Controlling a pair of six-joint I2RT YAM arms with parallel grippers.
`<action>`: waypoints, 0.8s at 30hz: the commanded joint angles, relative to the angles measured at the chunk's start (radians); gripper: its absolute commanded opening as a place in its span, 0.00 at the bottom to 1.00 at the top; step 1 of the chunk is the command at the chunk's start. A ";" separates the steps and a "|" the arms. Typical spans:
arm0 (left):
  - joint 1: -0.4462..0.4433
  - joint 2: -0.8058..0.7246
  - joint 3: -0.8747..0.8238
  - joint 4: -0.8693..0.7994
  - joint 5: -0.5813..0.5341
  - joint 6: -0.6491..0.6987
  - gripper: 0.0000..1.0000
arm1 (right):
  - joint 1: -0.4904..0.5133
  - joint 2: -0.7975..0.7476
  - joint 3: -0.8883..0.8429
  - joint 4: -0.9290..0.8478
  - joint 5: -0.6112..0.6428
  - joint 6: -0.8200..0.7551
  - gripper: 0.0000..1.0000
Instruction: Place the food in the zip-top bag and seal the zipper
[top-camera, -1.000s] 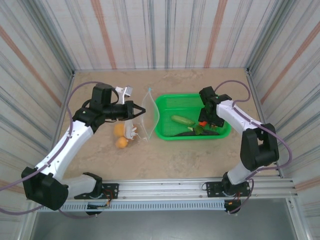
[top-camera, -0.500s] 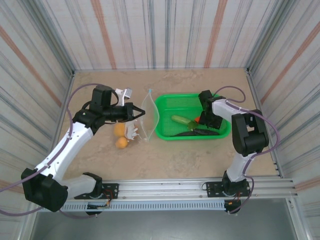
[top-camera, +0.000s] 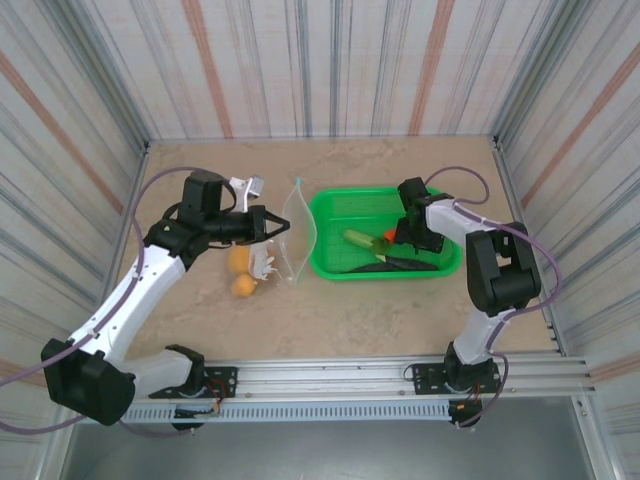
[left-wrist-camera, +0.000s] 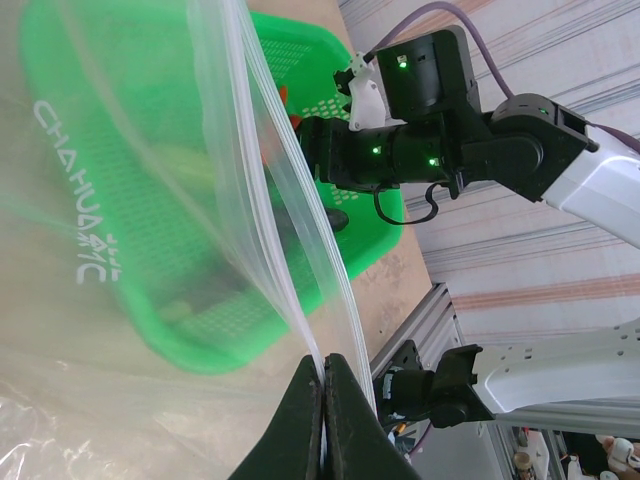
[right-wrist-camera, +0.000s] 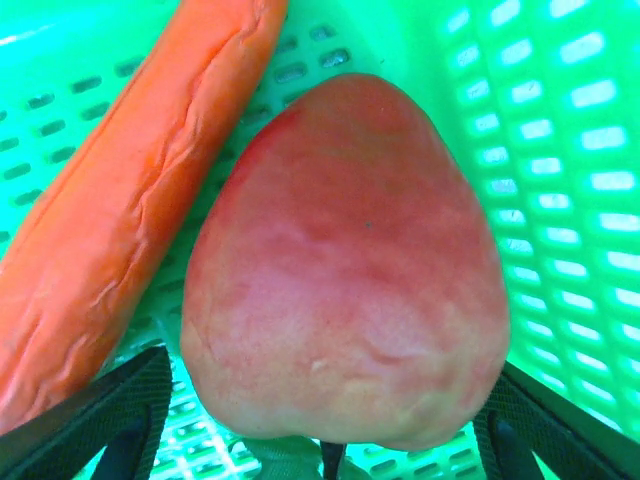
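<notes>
Gaping wide over the smooth, probably light and slippery apple (right-wrist-camera: 345, 270), the right claw (right-wrist-camera: 320, 432) should close across its broadest part.

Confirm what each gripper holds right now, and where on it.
Left gripper pinches the zip-top bag by its zipper edge. Right gripper holds nothing: open, straddling the red apple in the basket.

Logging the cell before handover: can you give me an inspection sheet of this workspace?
Surface: beige table, no spills seen.
Job's things: zip-top bag held upright, mouth open; two orange foods on table beside it; apple, carrot, cucumber, eggplant in green basket.
Clutter: small white object by the oranges, unidentifiable.
Grippers: left gripper shut on bag edge; right gripper open around apple.
Cables: purple cables loop along both arms, unsnagged.
Surroundings: striped walls; metal rails and small items beyond the table edge.
</notes>
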 joint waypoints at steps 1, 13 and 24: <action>0.008 -0.018 0.009 -0.019 0.014 0.003 0.00 | 0.001 -0.018 0.001 -0.008 0.030 -0.037 0.88; 0.007 -0.020 0.003 -0.015 0.013 0.004 0.00 | -0.009 -0.001 -0.010 0.031 0.018 -0.057 0.67; 0.007 -0.022 0.011 -0.011 0.014 -0.003 0.00 | 0.017 -0.062 -0.006 0.014 0.091 -0.090 0.50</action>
